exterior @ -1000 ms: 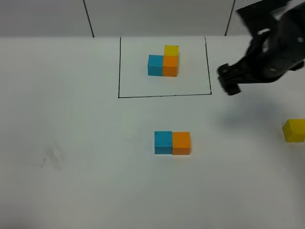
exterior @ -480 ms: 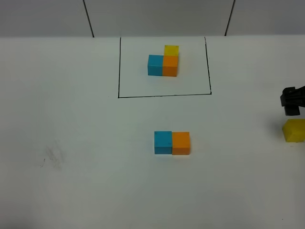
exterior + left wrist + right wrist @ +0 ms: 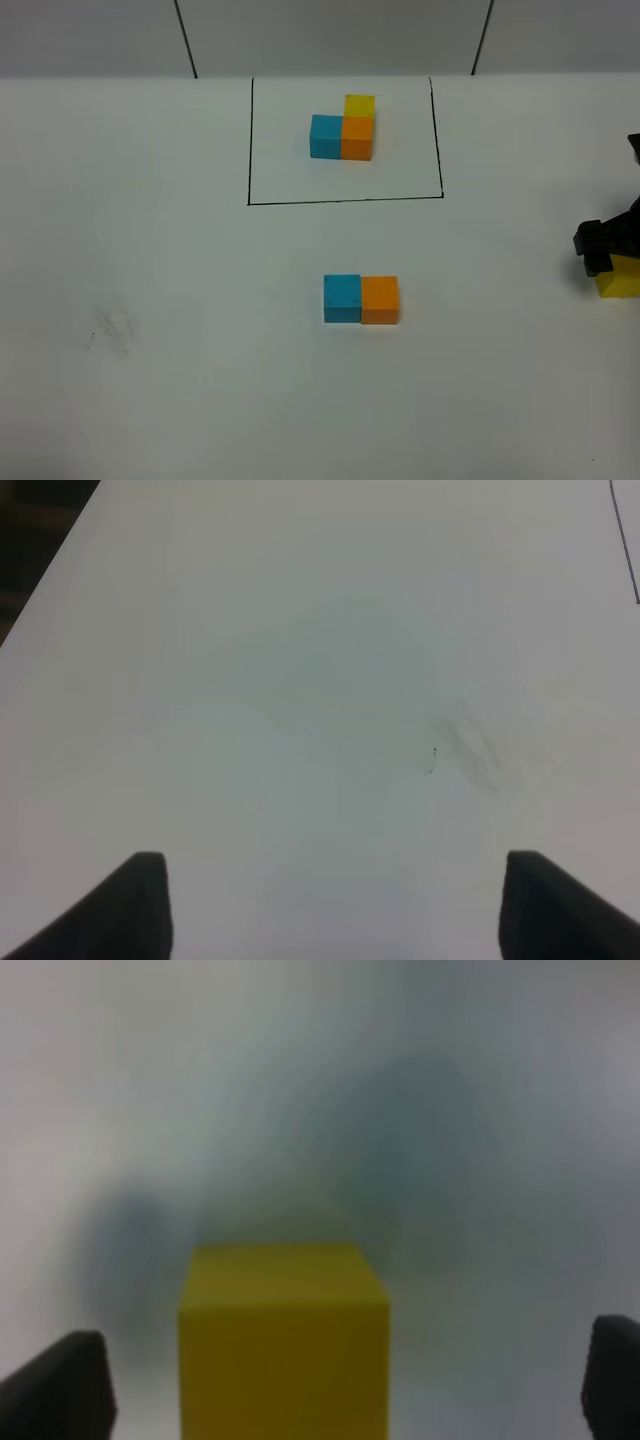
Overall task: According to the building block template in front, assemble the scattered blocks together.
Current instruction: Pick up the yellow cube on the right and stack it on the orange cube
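The building block template [image 3: 345, 130] is a blue, orange and yellow cube trio inside a drawn black frame at the back. Of the scattered blocks, the blue cube [image 3: 342, 298] and the orange cube [image 3: 380, 300] sit touching side by side on the white table at the centre. The yellow cube [image 3: 619, 281] lies at the far right edge, partly covered by my right gripper [image 3: 600, 245]. In the right wrist view the yellow cube [image 3: 284, 1340] sits between my open fingertips [image 3: 60, 1385]. My left gripper [image 3: 335, 905] is open over bare table, out of the exterior view.
A faint smudge [image 3: 110, 330] marks the table at the left; it also shows in the left wrist view [image 3: 465, 745]. The table's left edge [image 3: 50, 575] shows in the left wrist view. The back wall has dark seams [image 3: 185, 38].
My right gripper has moved from beside the frame out to the right and down, and now stands over the yellow cube. The cubes have not moved.
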{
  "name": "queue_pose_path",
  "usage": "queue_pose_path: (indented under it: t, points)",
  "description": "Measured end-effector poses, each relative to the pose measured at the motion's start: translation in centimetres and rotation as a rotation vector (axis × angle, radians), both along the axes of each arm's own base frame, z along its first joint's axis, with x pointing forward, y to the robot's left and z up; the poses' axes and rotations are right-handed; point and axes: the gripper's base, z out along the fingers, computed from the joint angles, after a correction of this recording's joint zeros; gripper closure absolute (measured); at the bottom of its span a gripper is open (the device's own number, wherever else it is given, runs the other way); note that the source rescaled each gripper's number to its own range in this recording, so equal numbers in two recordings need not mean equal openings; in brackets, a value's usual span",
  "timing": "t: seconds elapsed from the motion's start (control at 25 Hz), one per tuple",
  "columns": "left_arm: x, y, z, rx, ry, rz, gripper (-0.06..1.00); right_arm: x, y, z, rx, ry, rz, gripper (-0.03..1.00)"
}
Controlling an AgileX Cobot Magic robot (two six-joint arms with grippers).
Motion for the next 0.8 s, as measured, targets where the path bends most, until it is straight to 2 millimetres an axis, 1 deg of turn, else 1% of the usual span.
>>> queue_pose_path:
  t: [0.2,0.24,0.32,0.36,0.44,0.48,0.52,0.56,0.72,0.8]
  points:
    - [0.0,0.0,0.0,0.0,0.0,0.0,0.4,0.6,0.1,-1.7,0.011,-0.001,0.008,0.08]
    - [0.0,0.0,0.0,0.0,0.0,0.0,0.4,0.6,0.2,-1.9,0.014,-0.001,0.009,0.1]
    - [0.0,0.0,0.0,0.0,0.0,0.0,0.4,0.7,0.2,-2.2,0.021,0.002,0.009,0.16]
    - [0.0,0.0,0.0,0.0,0.0,0.0,0.4,0.7,0.2,-2.4,0.023,0.005,0.009,0.22]
    - [0.0,0.0,0.0,0.0,0.0,0.0,0.4,0.7,0.2,-2.5,0.024,0.006,0.01,0.42]
    - [0.0,0.0,0.0,0.0,0.0,0.0,0.4,0.7,0.3,-2.5,0.026,0.006,0.008,0.57]
    - [0.0,0.0,0.0,0.0,0.0,0.0,0.4,0.7,0.3,-2.5,0.027,0.007,0.006,0.75]
    - [0.0,0.0,0.0,0.0,0.0,0.0,0.4,0.7,0.3,-2.5,0.029,0.009,0.004,0.79]
    - [0.0,0.0,0.0,0.0,0.0,0.0,0.4,0.5,0.2,-2.0,0.027,0.016,0.0,0.79]
    - [0.0,0.0,0.0,0.0,0.0,0.0,0.4,0.2,0.5,-0.6,0.035,-0.006,-0.009,0.79]
